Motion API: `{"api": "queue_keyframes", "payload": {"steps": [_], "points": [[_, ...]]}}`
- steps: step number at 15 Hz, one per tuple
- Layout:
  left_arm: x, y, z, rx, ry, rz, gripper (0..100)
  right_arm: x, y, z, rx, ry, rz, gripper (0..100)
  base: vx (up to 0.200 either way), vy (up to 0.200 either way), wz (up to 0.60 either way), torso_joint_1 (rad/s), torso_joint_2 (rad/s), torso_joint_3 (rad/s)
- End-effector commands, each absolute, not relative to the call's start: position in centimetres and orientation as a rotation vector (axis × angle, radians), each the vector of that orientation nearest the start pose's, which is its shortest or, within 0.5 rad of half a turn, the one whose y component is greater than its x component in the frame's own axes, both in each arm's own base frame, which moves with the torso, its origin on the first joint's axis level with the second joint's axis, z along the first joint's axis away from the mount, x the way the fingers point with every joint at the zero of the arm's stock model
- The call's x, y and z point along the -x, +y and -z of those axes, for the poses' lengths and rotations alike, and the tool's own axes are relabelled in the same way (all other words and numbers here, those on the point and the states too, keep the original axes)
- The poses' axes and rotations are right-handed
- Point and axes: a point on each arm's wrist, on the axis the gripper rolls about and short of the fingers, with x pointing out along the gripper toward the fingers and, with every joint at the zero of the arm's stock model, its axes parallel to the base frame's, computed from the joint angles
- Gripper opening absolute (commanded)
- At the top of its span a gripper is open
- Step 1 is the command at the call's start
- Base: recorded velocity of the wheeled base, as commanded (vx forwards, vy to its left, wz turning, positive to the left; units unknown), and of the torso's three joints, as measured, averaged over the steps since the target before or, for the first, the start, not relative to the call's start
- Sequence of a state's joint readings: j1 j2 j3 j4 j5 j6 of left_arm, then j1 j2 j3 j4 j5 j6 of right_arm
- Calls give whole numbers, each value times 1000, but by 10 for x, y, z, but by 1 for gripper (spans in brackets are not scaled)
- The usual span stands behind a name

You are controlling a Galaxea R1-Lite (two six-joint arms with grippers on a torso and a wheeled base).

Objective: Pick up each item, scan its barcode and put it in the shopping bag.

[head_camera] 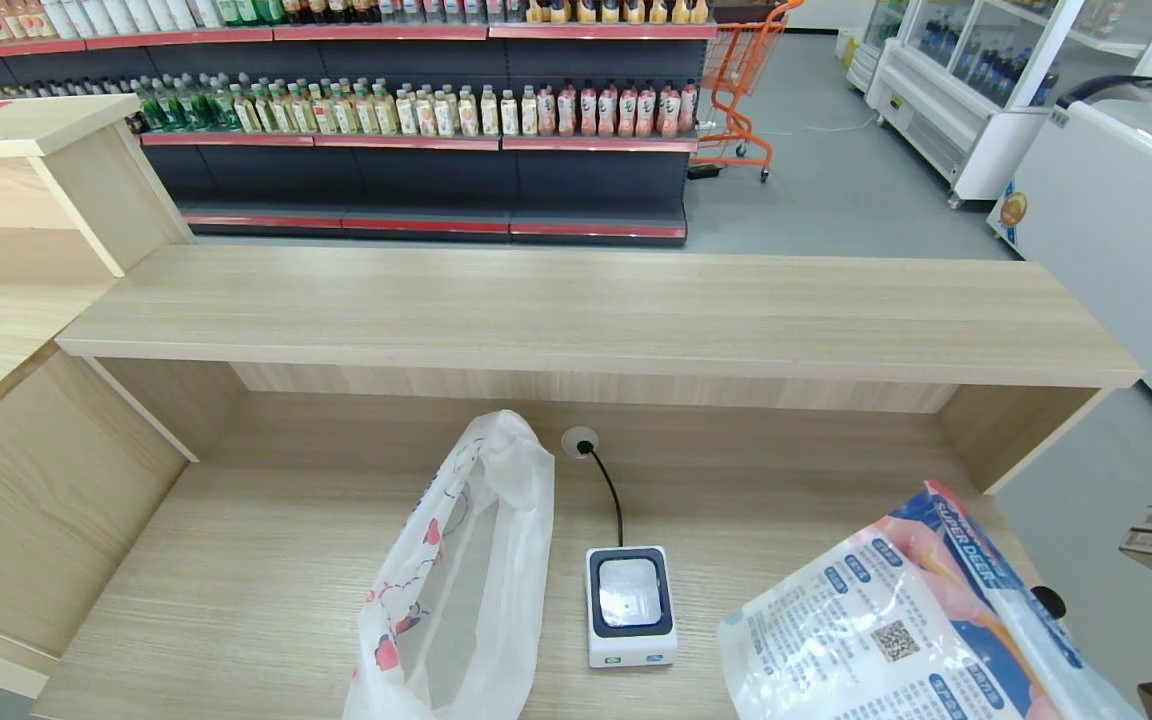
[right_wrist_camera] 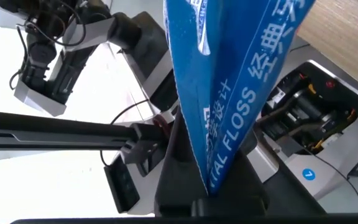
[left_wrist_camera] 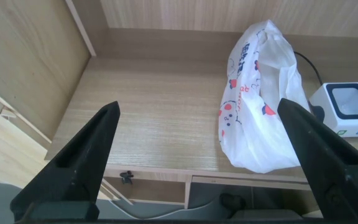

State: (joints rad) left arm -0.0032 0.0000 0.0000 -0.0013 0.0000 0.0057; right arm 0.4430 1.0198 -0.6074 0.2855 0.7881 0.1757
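A blue, white and pink dental floss package [head_camera: 901,630] hangs above the counter's right front corner, its printed back with a square code facing up. In the right wrist view my right gripper [right_wrist_camera: 211,186] is shut on the blue edge of the package [right_wrist_camera: 229,93]. The white barcode scanner [head_camera: 630,605] sits mid-counter, left of the package, its window facing up. The white shopping bag [head_camera: 451,590] with red print lies left of the scanner. My left gripper [left_wrist_camera: 199,111] stands open over the counter's front edge, left of the shopping bag [left_wrist_camera: 260,99], holding nothing.
The scanner's black cable [head_camera: 608,490] runs to a hole in the counter. A raised wooden shelf [head_camera: 596,310] spans the back, and wooden side walls [head_camera: 46,500] close the left. The counter top left of the bag is bare [head_camera: 236,590]. Drink shelves and freezers stand beyond.
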Motion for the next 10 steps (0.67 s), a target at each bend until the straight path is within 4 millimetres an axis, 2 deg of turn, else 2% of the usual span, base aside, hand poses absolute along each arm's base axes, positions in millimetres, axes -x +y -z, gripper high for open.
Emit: {"api": "queue_keyframes", "payload": {"steps": [1,10], "points": [[23,0,-76,-6,0,3,100,-89,60,-193,-275,833,-1112,0,0,0,0,0,0,0],[23,0,-76,-6,0,3,100,-89,60,-195,-272,821,-1112,0,0,0,0,0,0,0]]}}
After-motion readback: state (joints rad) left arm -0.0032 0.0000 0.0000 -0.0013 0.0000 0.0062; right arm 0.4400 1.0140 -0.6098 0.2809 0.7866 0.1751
